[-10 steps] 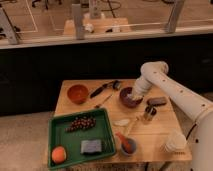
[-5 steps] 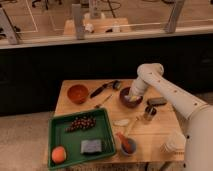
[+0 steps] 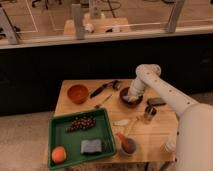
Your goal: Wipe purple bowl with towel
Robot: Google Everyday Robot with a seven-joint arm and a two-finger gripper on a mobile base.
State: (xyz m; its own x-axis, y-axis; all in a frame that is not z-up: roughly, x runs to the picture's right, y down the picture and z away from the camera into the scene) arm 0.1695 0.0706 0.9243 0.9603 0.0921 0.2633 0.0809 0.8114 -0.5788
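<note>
The purple bowl (image 3: 131, 99) sits on the wooden table (image 3: 112, 131), right of centre near the far edge. My gripper (image 3: 129, 95) reaches down from the white arm into the bowl. A pale patch under the gripper, inside the bowl, looks like the towel (image 3: 128, 97). The arm comes in from the lower right and bends at an elbow above the bowl.
An orange bowl (image 3: 77, 93) stands at the far left. A green tray (image 3: 80, 136) holds grapes, an orange fruit and a blue-grey pad. A black-handled tool (image 3: 102, 90), a dark block (image 3: 156, 102), a small jar (image 3: 148, 113) and a blue-grey cup (image 3: 126, 145) lie around.
The arm's elbow has swung left and the gripper has shifted left inside the purple bowl. The other things have not moved.
</note>
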